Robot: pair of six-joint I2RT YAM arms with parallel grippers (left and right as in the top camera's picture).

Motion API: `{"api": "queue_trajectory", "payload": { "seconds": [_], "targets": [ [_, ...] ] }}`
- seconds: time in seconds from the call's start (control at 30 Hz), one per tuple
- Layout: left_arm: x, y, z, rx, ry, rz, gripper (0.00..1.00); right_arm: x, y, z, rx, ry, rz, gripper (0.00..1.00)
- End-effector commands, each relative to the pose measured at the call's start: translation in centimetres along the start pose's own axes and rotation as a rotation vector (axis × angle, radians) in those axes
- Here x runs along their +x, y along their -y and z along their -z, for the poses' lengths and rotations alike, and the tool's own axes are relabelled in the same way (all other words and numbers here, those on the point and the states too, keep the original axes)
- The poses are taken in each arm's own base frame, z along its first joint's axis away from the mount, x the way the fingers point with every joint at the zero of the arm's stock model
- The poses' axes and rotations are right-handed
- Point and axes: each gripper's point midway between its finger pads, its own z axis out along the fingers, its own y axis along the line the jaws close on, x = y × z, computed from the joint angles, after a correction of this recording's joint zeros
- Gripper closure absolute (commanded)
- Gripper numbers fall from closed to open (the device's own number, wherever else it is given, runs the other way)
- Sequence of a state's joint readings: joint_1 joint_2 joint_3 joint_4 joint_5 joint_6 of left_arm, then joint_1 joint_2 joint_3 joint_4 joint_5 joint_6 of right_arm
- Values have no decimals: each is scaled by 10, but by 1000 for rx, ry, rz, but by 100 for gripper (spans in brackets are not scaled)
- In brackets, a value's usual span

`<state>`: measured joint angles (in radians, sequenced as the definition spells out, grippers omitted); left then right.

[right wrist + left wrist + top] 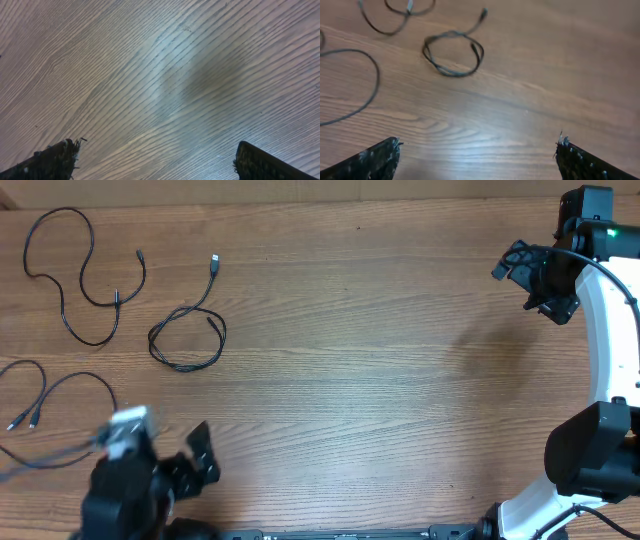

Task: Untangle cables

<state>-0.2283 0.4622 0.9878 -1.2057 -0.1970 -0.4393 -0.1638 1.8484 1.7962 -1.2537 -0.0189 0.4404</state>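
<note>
Three thin black cables lie apart on the left of the wooden table. One long winding cable [85, 280] is at the far left. A coiled cable [187, 340] with a silver plug lies to its right and also shows in the left wrist view [454, 54]. A third cable [60, 395] loops at the left edge, near my left arm; it also shows in the left wrist view [367, 95]. My left gripper [203, 460] is open and empty, below the coiled cable. My right gripper [530, 280] is open and empty at the far right, over bare wood [160, 90].
The wooden table [380, 360] fills all views. The left arm's body [125, 490] sits at the bottom left, the white right arm [610, 360] along the right edge. Thicker arm wiring runs by the left arm.
</note>
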Motion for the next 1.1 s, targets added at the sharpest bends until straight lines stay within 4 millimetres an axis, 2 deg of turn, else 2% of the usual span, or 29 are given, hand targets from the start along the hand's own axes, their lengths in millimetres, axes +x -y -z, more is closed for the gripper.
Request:
{"api": "queue_trajectory", "payload": {
  "seconds": [0.0, 0.13, 0.23, 0.57, 0.67, 1.07],
  "targets": [
    [9, -12, 12, 11, 87, 39, 0, -3, 0, 7, -4, 23, 1, 0],
    [22, -18, 13, 27, 121, 46, 0, -5, -1, 7, -9, 30, 1, 0],
    [36, -23, 4, 26, 119, 46, 1, -5, -1, 7, -8, 29, 1, 0],
    [74, -30, -46, 18, 96, 42, 0, -5, -1, 7, -9, 30, 1, 0],
    [78, -30, -51, 22, 102, 43, 0, -5, -1, 7, -9, 30, 1, 0],
    [77, -35, -51, -4, 109, 62, 1, -5, -1, 7, -9, 30, 1, 0]
  ]
}}
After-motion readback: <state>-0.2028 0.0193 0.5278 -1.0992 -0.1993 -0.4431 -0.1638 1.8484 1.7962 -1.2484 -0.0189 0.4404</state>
